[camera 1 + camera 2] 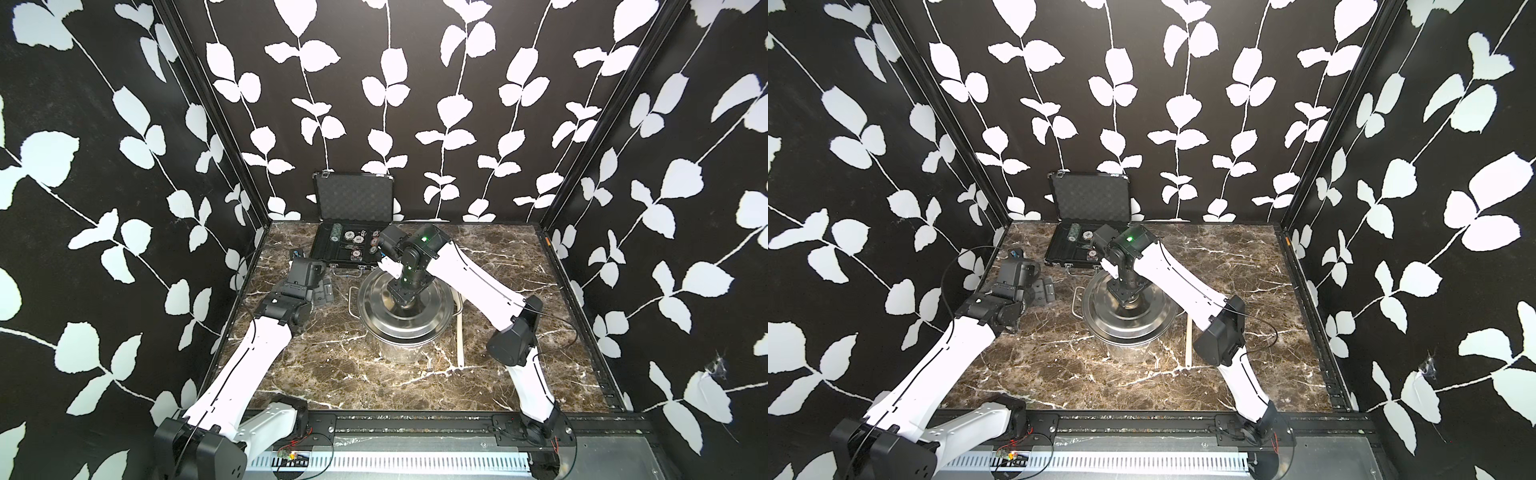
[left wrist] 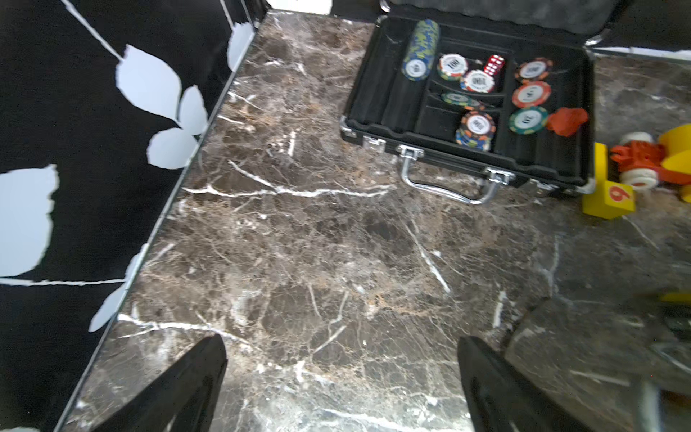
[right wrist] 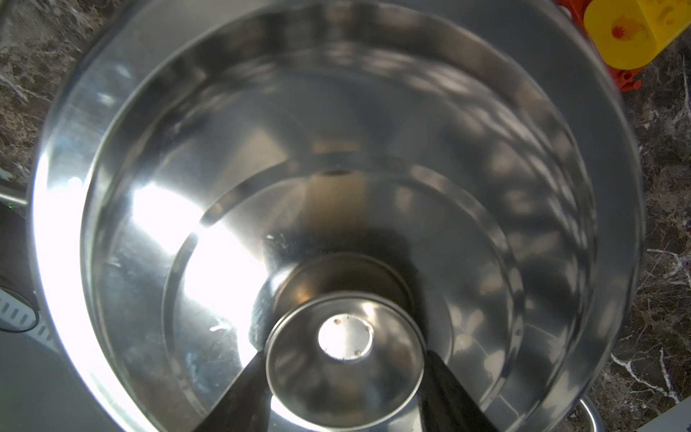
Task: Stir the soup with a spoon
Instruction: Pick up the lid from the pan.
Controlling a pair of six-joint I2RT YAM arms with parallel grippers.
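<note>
In both top views the light is bright and even, and the picture is sharp. The walls (image 1: 124,166) lean and bend near the frame edges. In the right wrist view the lid (image 3: 336,131) shines, with a big white glare at the left middle, and its rim looks smeared. In the left wrist view the table (image 2: 318,243) is clear, but the lower right corner is blurry.

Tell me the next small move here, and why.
Probably close the right gripper firmly on the lid's knob and lift straight up. Its fingers flank the knob, the lid covers the pot, and the spoon lies on the table beside it.
</note>
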